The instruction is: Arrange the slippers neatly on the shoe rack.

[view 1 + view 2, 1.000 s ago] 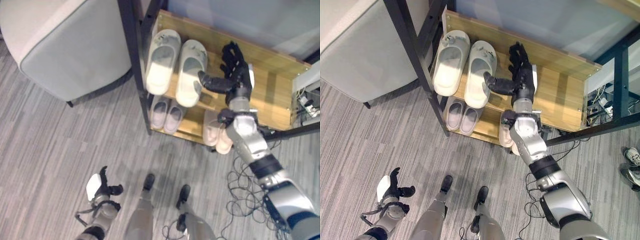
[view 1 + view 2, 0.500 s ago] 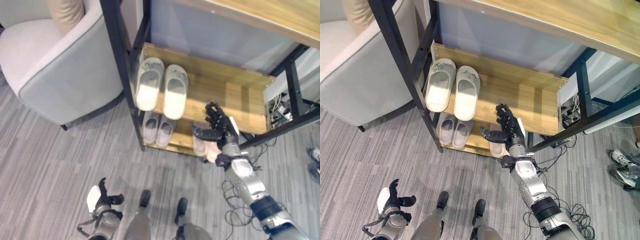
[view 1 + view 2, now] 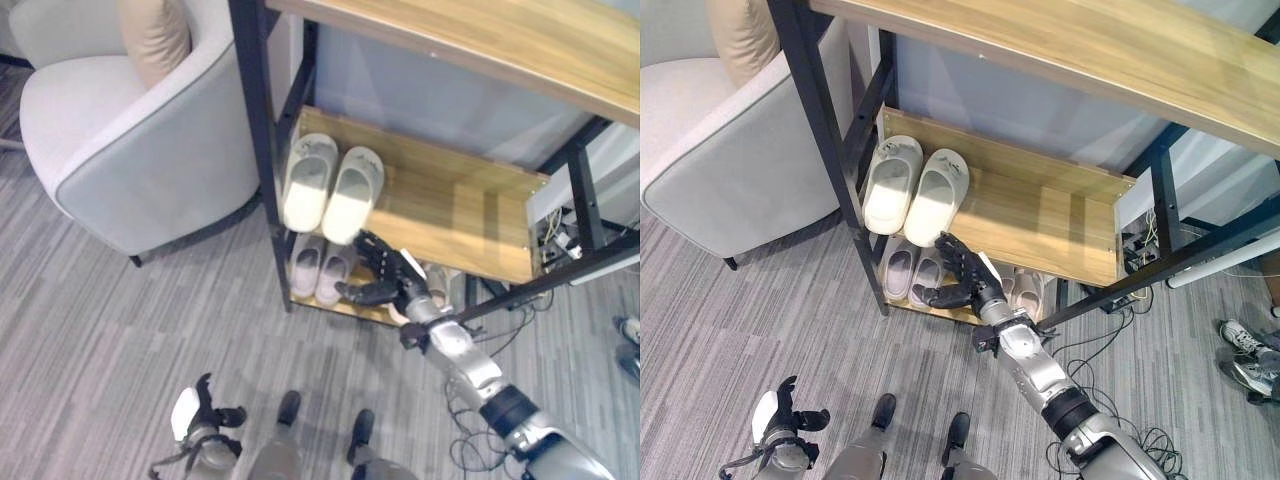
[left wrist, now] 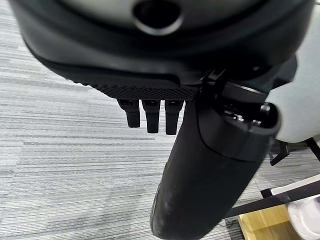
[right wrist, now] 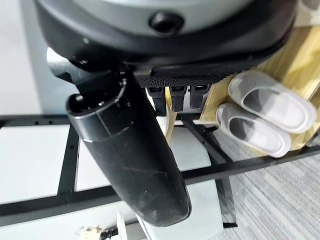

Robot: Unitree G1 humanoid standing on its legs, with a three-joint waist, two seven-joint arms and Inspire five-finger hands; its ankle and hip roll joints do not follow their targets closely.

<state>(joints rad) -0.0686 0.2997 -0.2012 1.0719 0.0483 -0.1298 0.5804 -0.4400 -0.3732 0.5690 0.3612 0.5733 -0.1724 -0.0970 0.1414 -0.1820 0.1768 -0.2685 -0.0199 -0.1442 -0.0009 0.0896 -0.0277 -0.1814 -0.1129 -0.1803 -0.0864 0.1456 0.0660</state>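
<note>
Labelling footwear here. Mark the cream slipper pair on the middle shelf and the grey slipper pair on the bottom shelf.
cream slipper pair [image 3: 915,190], right eye view, insole of the right-hand slipper.
grey slipper pair [image 3: 898,270], right eye view, upper of the left-hand slipper.

The floor [image 3: 90,330] is grey carpet with thin stripes. On the far left stands a soft grey armchair [image 3: 120,150] with a tan cushion [image 3: 155,35] on it. A pale grey wall [image 3: 1040,120] shows behind the wooden shelves. On the right, some cables [image 3: 1140,255] lie in a heap. A person's shoes [image 3: 1248,350] show at the right edge.
</note>
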